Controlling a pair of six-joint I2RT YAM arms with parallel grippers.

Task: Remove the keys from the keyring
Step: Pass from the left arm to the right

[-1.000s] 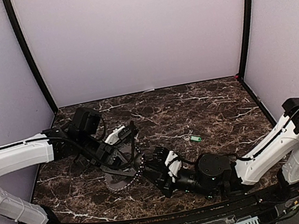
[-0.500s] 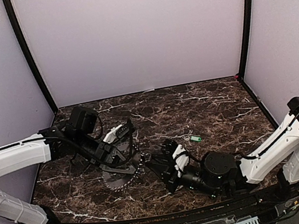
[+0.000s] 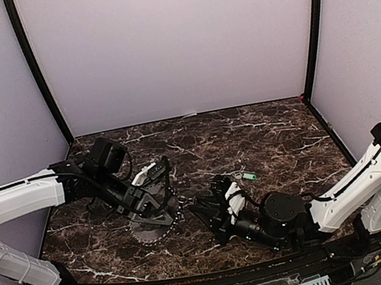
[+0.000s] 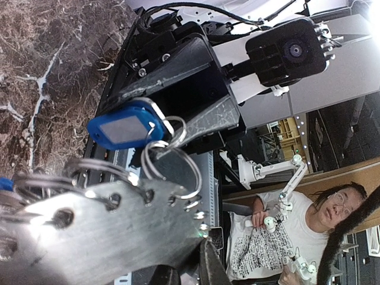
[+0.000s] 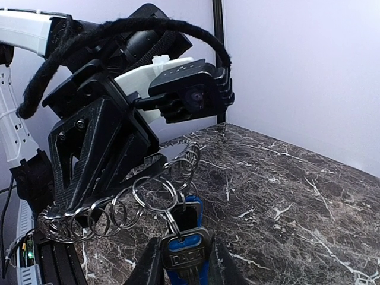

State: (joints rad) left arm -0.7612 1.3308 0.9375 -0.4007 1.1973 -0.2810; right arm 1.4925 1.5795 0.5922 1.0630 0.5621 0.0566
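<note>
The keyring (image 3: pixel 154 226) is held tilted just above the bench (image 3: pixel 263 137), its toothed rim clamped in the left hand (image 3: pixel 150 205). A row of small split rings (image 5: pixel 153 193) hangs from holes along the keyring's edge. On the side of the keyring away from the left hand, the right hand (image 5: pixel 184 261) has its fingers pinched on a blue key (image 5: pixel 185 256) that dangles from one of those rings. A green key (image 3: pixel 249 176) lies loose on the bench, well beyond the right hand from the keyring.

The main risk is a straight pull. The split ring is coiled shut, so tugging the key away from the keyring probably loads the left hand's grip rather than freeing anything. That grip is on the rim only, and the plate could twist or slide out.

The right hand's pinch sits on the smooth plastic head, so the key may slip free under tension.

Neighbouring rings crowd the chosen one and could snag or tangle. The two hands also work very near each other at the keyring, so a sideways twist could knock them together.
</note>
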